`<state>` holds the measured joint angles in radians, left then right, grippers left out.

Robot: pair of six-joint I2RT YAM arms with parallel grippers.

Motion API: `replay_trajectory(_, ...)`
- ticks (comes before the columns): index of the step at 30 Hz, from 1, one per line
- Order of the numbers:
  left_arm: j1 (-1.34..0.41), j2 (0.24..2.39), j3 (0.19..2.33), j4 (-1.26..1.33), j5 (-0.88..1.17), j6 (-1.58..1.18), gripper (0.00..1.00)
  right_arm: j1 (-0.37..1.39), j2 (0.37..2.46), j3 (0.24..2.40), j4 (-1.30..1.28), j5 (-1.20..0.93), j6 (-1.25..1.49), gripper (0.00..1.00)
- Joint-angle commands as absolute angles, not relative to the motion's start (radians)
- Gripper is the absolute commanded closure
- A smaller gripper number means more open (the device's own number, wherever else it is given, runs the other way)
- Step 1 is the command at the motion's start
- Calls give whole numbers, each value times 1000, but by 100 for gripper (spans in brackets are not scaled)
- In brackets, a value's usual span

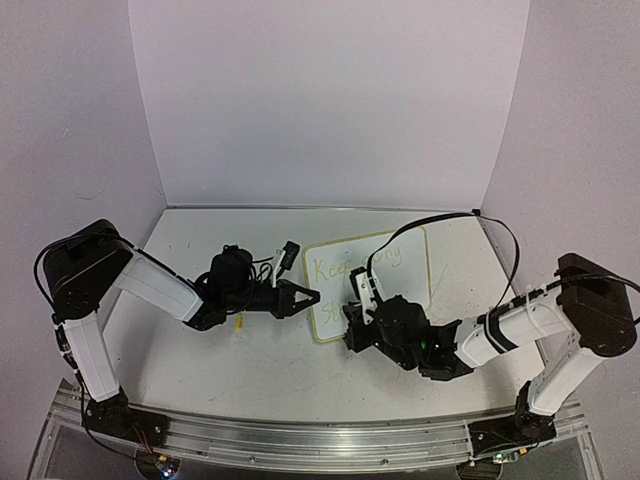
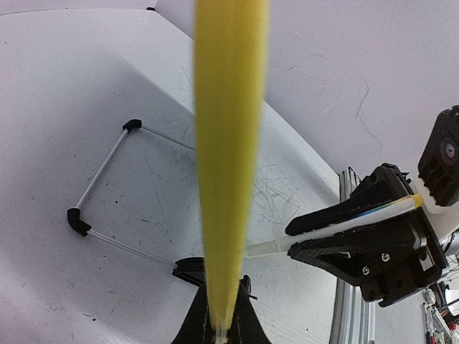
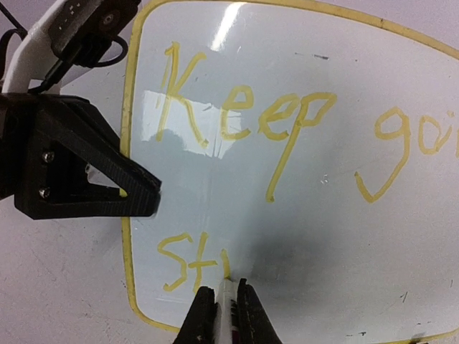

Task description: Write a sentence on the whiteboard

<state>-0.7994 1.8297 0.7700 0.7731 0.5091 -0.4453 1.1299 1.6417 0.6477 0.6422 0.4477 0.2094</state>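
Observation:
The whiteboard (image 1: pixel 392 268) stands right of centre on the table, its yellow-green rim showing in the right wrist view (image 3: pixel 130 107). On it the sentence (image 3: pixel 287 122) reads "Keep goi" and runs out of view, with "St" and one more stroke below. My left gripper (image 1: pixel 308 297) is shut on the board's left edge, which is a blurred yellow strip (image 2: pixel 229 143) in the left wrist view. My right gripper (image 3: pixel 228 312) is shut on a white marker (image 3: pixel 229 297), whose tip touches the board beside "St". It also shows in the left wrist view (image 2: pixel 337 226).
A thin wire stand with black feet (image 2: pixel 75 221) lies behind the board. An aluminium rail (image 1: pixel 300 440) runs along the near edge. White walls close off the back and both sides. A black cable (image 1: pixel 440 222) loops over the board's far right.

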Motion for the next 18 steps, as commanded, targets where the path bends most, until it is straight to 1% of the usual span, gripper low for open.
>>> replay_trajectory(1, -795, 1790, 768, 759, 489, -443, 100, 1132, 1667, 626, 608, 469, 247, 100)
replay_trajectory(18, -795, 1788, 763, 756, 488, -440, 100, 1139, 1670, 654, 626, 504, 235, 100)
